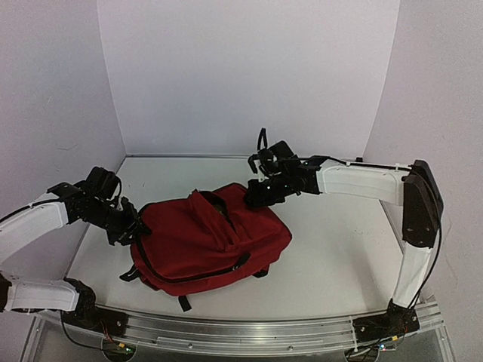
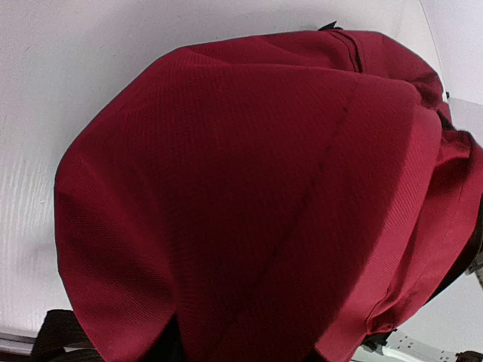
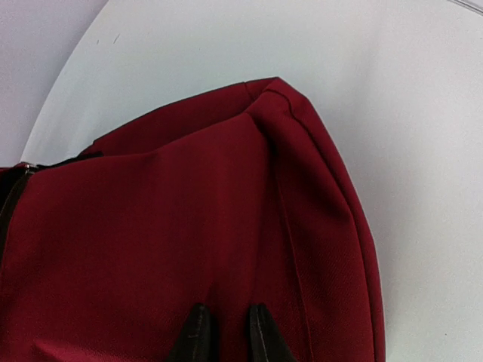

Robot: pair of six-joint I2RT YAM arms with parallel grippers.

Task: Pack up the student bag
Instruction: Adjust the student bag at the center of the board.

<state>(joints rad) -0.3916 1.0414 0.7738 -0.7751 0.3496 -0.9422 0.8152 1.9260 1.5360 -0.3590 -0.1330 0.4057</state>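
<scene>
Right hand [image 3: 228,313] pinches the student bag [image 1: 204,245], contents hidden; left hand [image 1: 136,228] grip unclear.

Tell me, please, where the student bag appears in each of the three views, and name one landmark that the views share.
Top external: the student bag lies at the centre, slightly to the left.
Left wrist: the student bag fills most of the picture, up to the right edge.
Right wrist: the student bag fills the lower left and the centre.
Shared landmark: the white table under the bag, seen in every view.
</scene>
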